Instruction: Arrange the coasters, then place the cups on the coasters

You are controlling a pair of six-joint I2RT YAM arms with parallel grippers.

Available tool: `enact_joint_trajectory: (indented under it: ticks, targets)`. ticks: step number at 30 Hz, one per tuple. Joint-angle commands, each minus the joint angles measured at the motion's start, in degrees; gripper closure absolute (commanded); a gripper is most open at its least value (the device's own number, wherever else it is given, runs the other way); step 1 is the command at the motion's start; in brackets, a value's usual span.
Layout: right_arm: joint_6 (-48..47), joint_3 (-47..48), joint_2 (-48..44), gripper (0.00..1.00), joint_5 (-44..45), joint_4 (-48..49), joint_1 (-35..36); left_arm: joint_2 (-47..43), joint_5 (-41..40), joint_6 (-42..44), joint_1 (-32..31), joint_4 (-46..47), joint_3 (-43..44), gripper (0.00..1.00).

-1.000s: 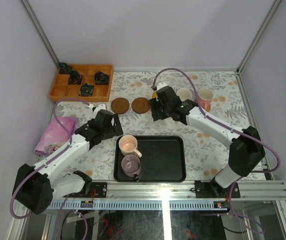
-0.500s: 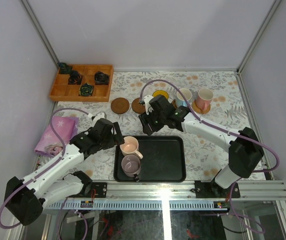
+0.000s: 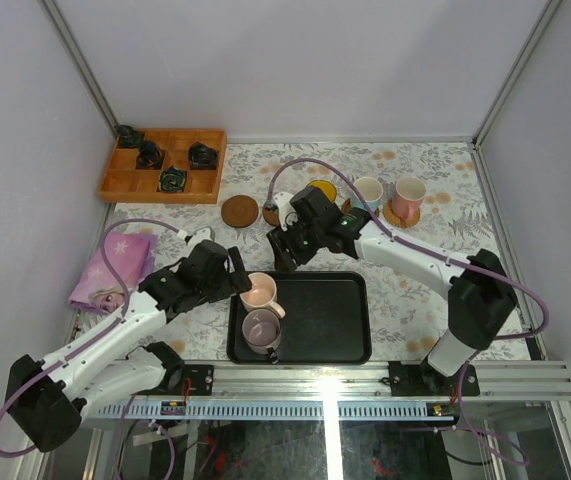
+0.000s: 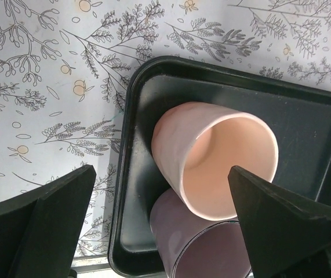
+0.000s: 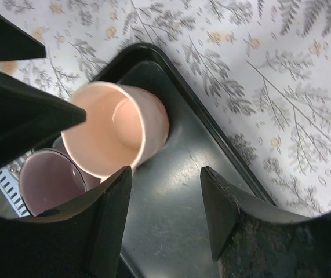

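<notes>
A pale pink cup [image 3: 256,290] and a mauve-grey cup [image 3: 262,329] stand at the left end of the black tray [image 3: 345,335]. My left gripper [image 3: 240,275] hangs open just left of the pink cup [image 4: 211,156], with its fingers wide on either side of the cup in the left wrist view and the mauve cup [image 4: 206,255] below. My right gripper [image 3: 280,252] is open and empty above the tray's back left corner, next to the pink cup [image 5: 113,145]. At the back stand a yellow cup [image 3: 322,188], a blue-handled white cup [image 3: 368,189] and a pink-handled white cup [image 3: 407,195]. One bare coaster [image 3: 239,211] lies left of them.
A wooden compartment box [image 3: 125,185] with small black objects sits at the back left. A pink cloth [image 3: 115,268] lies left of my left arm. A second bare coaster [image 3: 271,211] is partly hidden behind my right arm.
My right arm has swung from the back row of cups forward and left to the tray, uncovering the yellow cup. My left gripper has moved slightly forward beside the pink cup.
</notes>
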Motion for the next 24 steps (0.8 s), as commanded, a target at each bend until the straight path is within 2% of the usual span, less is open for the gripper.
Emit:
enact_joint_trajectory:
  ticks: [1, 9, 14, 24]
  targets:
    - [-4.3, 6.6, 4.7, 0.42, -6.3, -0.8, 1.6, -3.1, -3.4, -3.0, -0.8, -0.1, -0.4, 0.00]
    - [-6.9, 9.4, 10.1, 0.40, -6.9, -3.1, 3.9, -7.4, -9.5, -6.9, -0.8, -3.4, 0.2, 0.00]
    - [-8.4, 11.9, 12.9, 0.40, -4.7, -5.5, 5.1, -5.8, -9.6, -7.3, -0.9, -3.3, 0.5, 0.00]
    - [-7.4, 13.6, 17.5, 0.43, 0.9, -2.8, 5.7, -4.3, -8.7, -6.0, -0.9, -1.9, 0.5, 0.00]
